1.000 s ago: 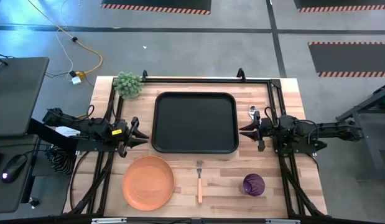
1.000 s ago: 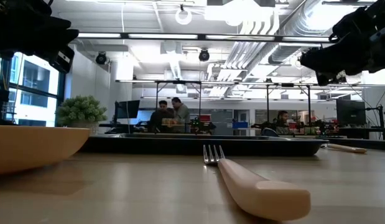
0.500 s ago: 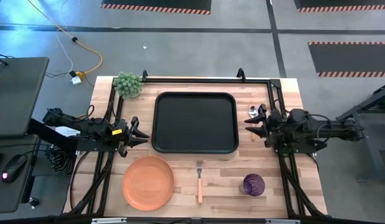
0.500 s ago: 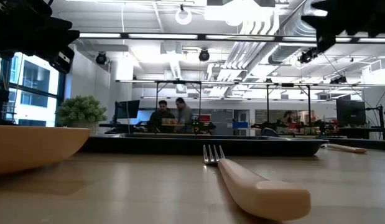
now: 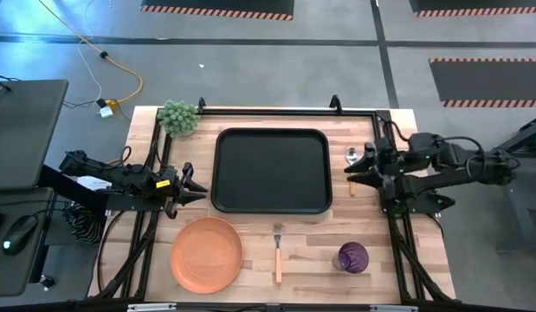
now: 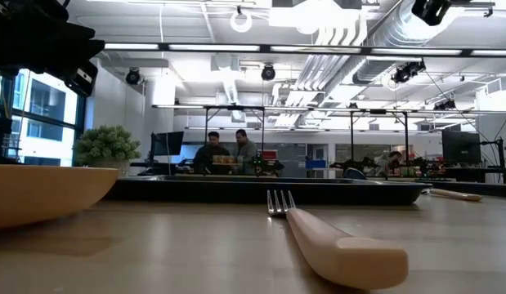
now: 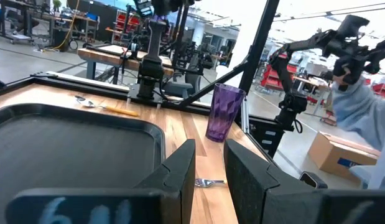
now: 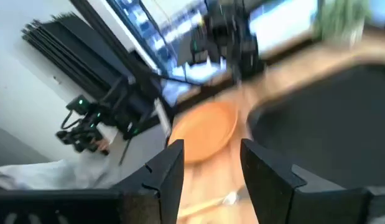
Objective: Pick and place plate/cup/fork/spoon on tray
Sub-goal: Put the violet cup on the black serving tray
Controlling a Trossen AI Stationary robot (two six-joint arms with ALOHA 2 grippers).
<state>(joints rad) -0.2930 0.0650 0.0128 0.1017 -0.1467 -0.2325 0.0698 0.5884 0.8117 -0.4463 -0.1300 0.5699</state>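
Note:
The black tray (image 5: 270, 171) lies in the middle of the table. The orange plate (image 5: 206, 254), the fork (image 5: 278, 251) and the purple cup (image 5: 353, 256) stand along the near edge. The spoon (image 5: 351, 159) lies flat just right of the tray, bowl toward the far edge. My right gripper (image 5: 358, 167) is open and empty, raised above the spoon; its wrist view (image 8: 211, 165) looks across the tray toward the plate (image 8: 208, 127). My left gripper (image 5: 195, 185) waits open and empty at the tray's left side.
A small green plant (image 5: 178, 117) stands at the far left corner. A black frame rail (image 5: 285, 112) runs along the far edge and down both sides of the table. Bare wood shows between the fork and the cup. People sit in the room beyond the table (image 6: 228, 151).
My right gripper has risen, leaving the low view at its top, and has gone toward the table's far edge and a little to the right. The spoon, partly under it before, now shows beside the tray. Nothing on the table has moved.

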